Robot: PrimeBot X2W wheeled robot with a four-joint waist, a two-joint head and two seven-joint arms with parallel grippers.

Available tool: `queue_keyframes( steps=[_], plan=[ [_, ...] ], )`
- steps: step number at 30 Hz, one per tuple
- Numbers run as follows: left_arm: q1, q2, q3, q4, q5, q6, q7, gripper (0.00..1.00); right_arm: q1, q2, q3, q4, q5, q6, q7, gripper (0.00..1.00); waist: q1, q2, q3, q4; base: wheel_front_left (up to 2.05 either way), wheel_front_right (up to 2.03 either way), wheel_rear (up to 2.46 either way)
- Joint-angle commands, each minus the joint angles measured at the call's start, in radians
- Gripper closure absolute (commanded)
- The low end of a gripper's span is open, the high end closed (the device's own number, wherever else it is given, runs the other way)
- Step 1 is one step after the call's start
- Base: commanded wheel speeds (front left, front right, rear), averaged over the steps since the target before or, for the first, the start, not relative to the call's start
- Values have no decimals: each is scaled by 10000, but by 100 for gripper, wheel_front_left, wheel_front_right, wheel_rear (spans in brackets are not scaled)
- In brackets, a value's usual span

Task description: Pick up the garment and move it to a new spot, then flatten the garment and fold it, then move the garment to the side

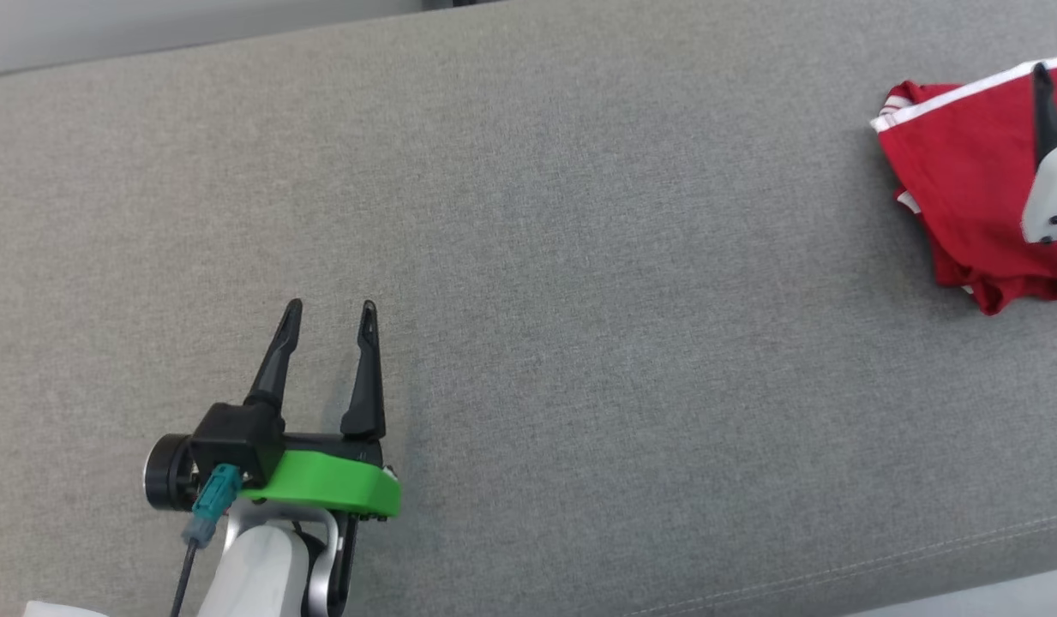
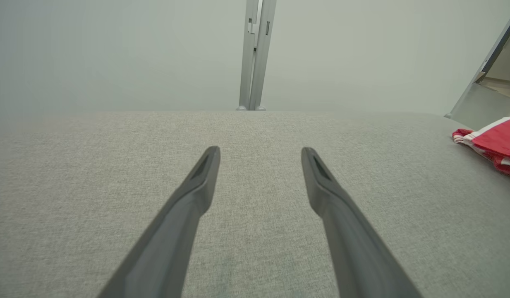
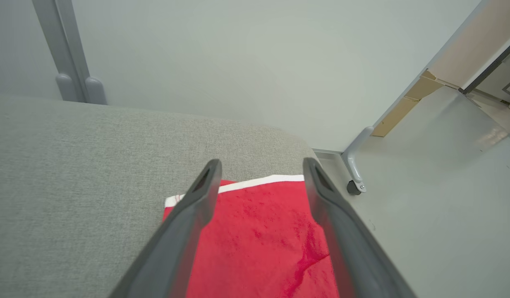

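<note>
Left gripper (image 1: 331, 306), fingers (image 1: 363, 377) apart above grey bench (image 1: 579, 257), right gripper (image 3: 262, 163), fingers (image 3: 188, 219) apart, folded red garment (image 3: 259, 236) beneath and between them.

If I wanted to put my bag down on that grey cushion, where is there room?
Most of the grey cushion is bare: the whole stretch between the left gripper, near its front left, and the folded red garment at its right end. That right end is crowded: the right gripper hangs over the garment.
</note>
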Motion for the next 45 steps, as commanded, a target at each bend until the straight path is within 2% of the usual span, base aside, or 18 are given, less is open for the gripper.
queue_keyframes(
  steps=[1,10,19,24,28,31,45],
  plan=[
    [-48,-20,174,124,-137,67,-30,0,305,196,103,-112,166,-17,-200,0,0,0,-814,4,0,0,0],
    [722,-130,789,880,-399,196,-17,0,2437,1624,347,-1448,710,-17,-1348,0,0,0,-2051,603,0,0,0],
    [1711,-186,1315,897,-332,326,-17,0,5020,3348,-5,-3216,323,-17,-2053,0,0,0,-2522,1221,0,0,0],
    [2022,-205,1334,851,-238,231,-17,0,6246,4004,-308,-3872,1,-17,-2431,0,0,0,-2711,1490,0,0,0],
    [2155,-215,1323,885,-212,265,-17,0,6988,4187,-358,-4257,-206,-17,-2624,0,0,0,-2822,1594,0,0,0],
    [2208,-219,1359,902,-281,323,-17,0,7291,4218,37,-4420,253,-17,-2708,0,0,0,-2871,1596,0,0,0],
    [2176,-224,1322,1013,-380,230,-17,0,7445,4207,406,-4488,611,-17,-2852,0,0,0,-2896,1566,0,0,0]
  ],
)
